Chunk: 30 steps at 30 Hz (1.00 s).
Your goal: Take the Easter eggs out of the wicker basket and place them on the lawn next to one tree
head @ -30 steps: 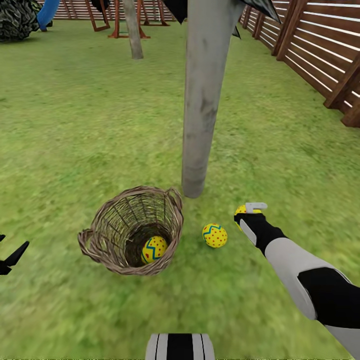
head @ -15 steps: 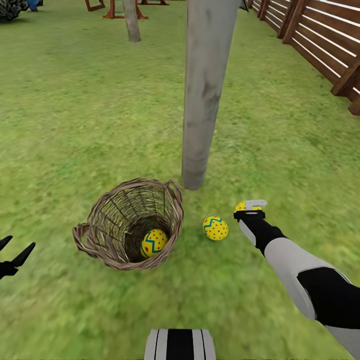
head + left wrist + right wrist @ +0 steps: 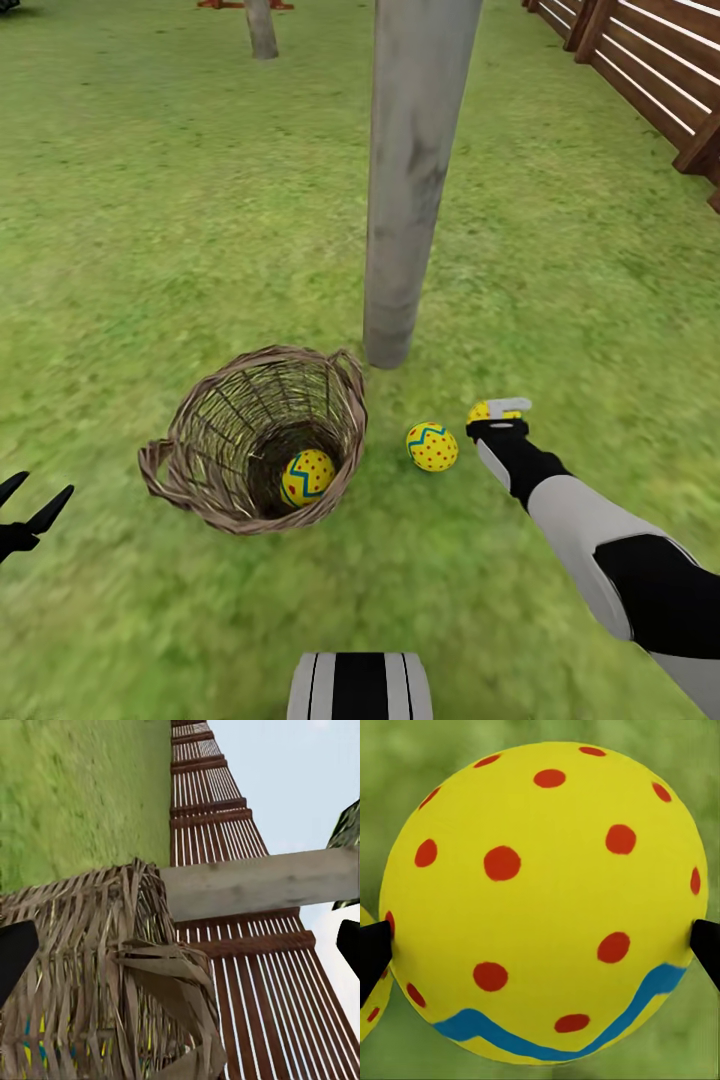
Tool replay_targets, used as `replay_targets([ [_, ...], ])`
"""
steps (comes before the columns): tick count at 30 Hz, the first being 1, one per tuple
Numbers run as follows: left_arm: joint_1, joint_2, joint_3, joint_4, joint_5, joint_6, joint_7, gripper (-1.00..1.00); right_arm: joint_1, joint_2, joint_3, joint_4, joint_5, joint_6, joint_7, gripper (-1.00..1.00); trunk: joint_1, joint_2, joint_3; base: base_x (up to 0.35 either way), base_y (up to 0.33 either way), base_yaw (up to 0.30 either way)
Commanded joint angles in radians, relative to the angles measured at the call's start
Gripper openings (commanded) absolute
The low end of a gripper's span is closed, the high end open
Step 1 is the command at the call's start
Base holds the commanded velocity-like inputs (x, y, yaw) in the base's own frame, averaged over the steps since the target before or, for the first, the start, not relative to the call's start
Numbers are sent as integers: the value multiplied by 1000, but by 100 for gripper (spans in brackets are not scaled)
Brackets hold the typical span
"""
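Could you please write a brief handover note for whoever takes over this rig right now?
Right tool: shut on a yellow red-dotted Easter egg, low over the green lawn near the pale grey tree trunk.
Left tool: open, empty, beside the brown wicker basket.
Done: one yellow dotted egg lies on the grass by the trunk.
Left: set down the held egg by the same tree, then take the last yellow egg out of the basket and place it there too.
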Motion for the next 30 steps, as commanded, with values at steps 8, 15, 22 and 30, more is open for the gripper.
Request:
replay_targets([
  [8, -1, 0, 2, 1, 0, 10, -4, 100, 0, 7, 77, -9, -7, 5, -7, -100, 0, 0, -1, 118, 0, 78],
  [15, -1, 0, -2, -5, -1, 11, -6, 100, 1, 7, 76, -54, -7, 5, -9, -100, 3, -2, -24, 1, 0, 17],
  [22, -1, 0, 0, -1, -1, 11, -6, 100, 2, 4, 72, -77, -8, 9, -15, -100, 6, -3, -51, 0, 0, 0],
  [30, -1, 0, 0, 0, -1, 11, -5, 100, 2, 4, 74, -75, -12, 17, -55, -100, 9, -5, -82, 0, 0, 0],
])
